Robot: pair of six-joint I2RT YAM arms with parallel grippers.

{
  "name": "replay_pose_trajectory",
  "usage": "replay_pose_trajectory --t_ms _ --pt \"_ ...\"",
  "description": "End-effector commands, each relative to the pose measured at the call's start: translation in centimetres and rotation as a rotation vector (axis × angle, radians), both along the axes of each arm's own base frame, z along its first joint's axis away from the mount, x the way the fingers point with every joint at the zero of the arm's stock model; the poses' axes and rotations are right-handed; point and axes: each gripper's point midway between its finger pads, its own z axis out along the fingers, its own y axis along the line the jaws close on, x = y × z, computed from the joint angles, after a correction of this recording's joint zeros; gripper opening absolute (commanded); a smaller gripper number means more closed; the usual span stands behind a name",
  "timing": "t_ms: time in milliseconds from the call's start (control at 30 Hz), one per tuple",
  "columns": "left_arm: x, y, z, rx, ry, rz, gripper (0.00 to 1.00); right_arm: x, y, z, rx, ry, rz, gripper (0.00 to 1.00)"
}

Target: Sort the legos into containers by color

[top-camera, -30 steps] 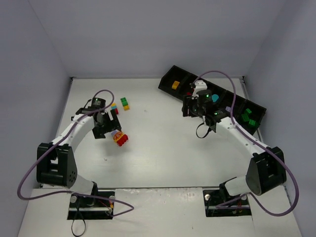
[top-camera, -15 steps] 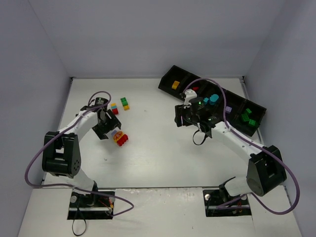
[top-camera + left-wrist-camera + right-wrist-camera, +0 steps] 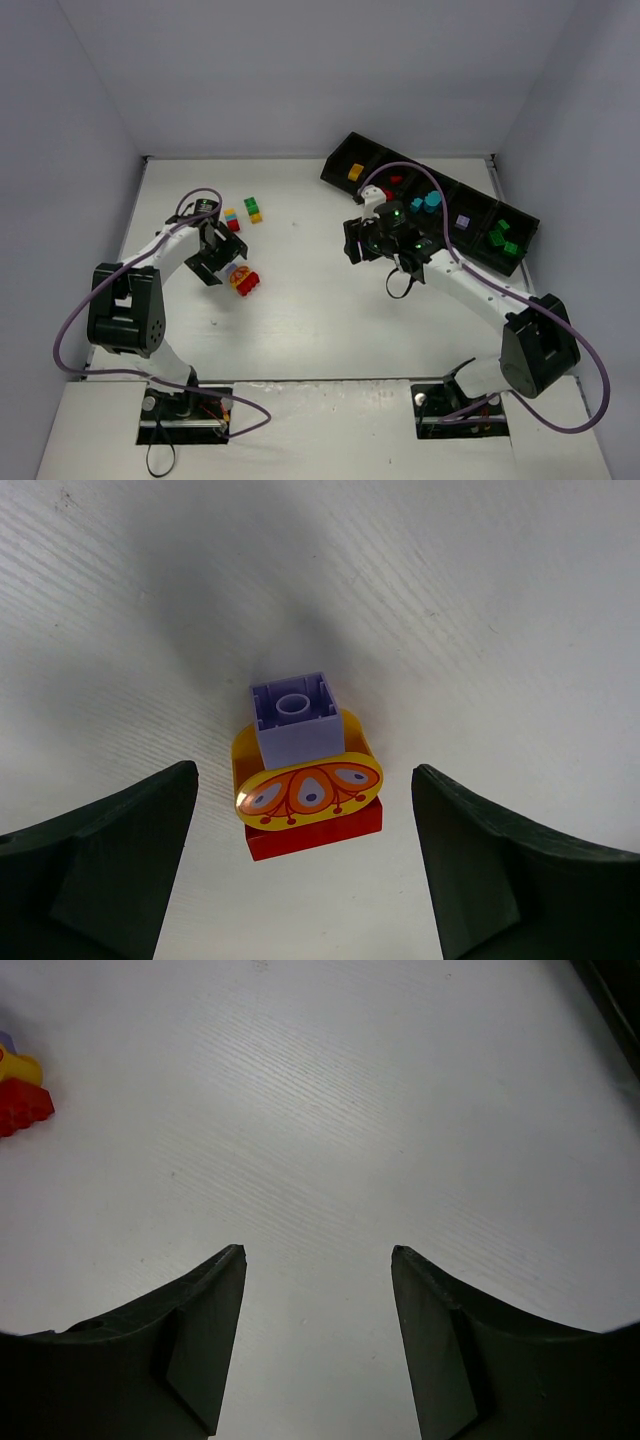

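Observation:
A stacked lego of a purple brick, a yellow piece with an orange pattern and a red brick lies on the table; it also shows in the top view and at the left edge of the right wrist view. My left gripper is open, its fingers wide on either side of the stack, not touching it. In the top view the left gripper sits just left of the stack. My right gripper is open and empty over bare table; in the top view the right gripper is left of the black tray.
Two more stacks lie at the back left: a green and yellow stack and a mixed yellow, blue and red stack. The tray compartments hold a yellow brick, a red brick, teal bricks, a purple brick and green bricks.
My right gripper has moved left, away from the tray, over open table. My left gripper has shifted slightly and stays open beside the purple, yellow and red stack.

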Motion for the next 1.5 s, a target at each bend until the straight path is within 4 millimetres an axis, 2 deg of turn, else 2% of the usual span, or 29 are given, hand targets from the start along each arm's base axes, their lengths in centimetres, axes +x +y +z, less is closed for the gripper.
replay_pose_trajectory --t_ms 0,367,567,667,767,900,967,1033,1067,1100,1133,1167,1200,1233,1300,1333,1400,1433,1467 --pt "0.8 -0.7 1.2 -0.029 -0.055 0.035 0.81 0.6 0.8 1.4 0.03 -0.06 0.033 0.57" --pt "0.5 -2.1 -0.2 -0.012 -0.014 0.037 0.81 -0.2 1.0 0.5 0.041 -0.036 0.053 0.57" --pt "-0.1 -1.8 -1.7 0.006 0.019 0.066 0.81 -0.6 1.0 0.3 0.047 -0.03 0.064 0.57" --pt "0.0 -1.9 -2.1 0.005 0.022 0.073 0.78 -0.9 0.9 0.2 0.049 -0.026 0.069 0.57" --pt "0.2 -2.0 -2.4 0.002 0.027 0.074 0.68 -1.2 1.0 0.0 0.053 -0.019 0.077 0.57" --pt "0.3 -2.0 -2.6 -0.002 0.028 0.082 0.49 -1.6 1.5 0.2 0.052 -0.026 0.1 0.57" --pt "0.4 -2.1 -2.4 -0.009 0.02 0.082 0.33 -1.9 2.0 0.2 0.05 -0.031 0.128 0.57" --pt "0.4 -2.3 -1.8 -0.022 0.006 0.082 0.16 -2.5 3.1 0.5 0.06 -0.042 0.171 0.57" --pt "0.8 -2.8 -0.5 -0.054 -0.027 0.079 0.07 -2.8 4.2 1.3 0.074 -0.073 0.209 0.58" --pt "0.8 -2.8 -0.5 -0.055 -0.027 0.078 0.07 -2.7 4.3 1.6 0.077 -0.079 0.21 0.58" --pt "0.8 -3.0 0.0 -0.065 -0.036 0.079 0.02 -3.1 5.3 2.1 0.086 -0.1 0.238 0.59" --pt "1.0 -3.2 1.2 -0.086 -0.067 0.076 0.0 -3.2 5.9 2.5 0.093 -0.112 0.253 0.61" --pt "1.0 -3.3 1.8 -0.095 -0.076 0.076 0.0 -3.1 6.6 3.4 0.107 -0.137 0.269 0.62" --pt "0.9 -3.5 2.4 -0.107 -0.081 0.081 0.0 -3.4 7.8 3.9 0.116 -0.161 0.293 0.69" --pt "0.9 -3.9 4.1 -0.141 -0.118 0.077 0.0 -3.2 9.2 5.3 0.133 -0.205 0.314 0.75" --pt "0.8 -4.1 4.7 -0.157 -0.121 0.085 0.0 -3.7 10.4 5.4 0.13 -0.214 0.342 0.79" --pt "0.8 -4.4 6.5 -0.185 -0.162 0.082 0.0 -3.7 11.6 6.0 0.131 -0.235 0.351 0.81" --pt "0.7 -4.4 7.0 -0.19 -0.169 0.083 0.0 -3.7 12.5 7.1 0.15 -0.257 0.362 0.82" --pt "0.7 -4.4 8.1 -0.2 -0.195 0.081 0.0 -3.9 13.5 6.6 0.145 -0.25 0.378 0.82"
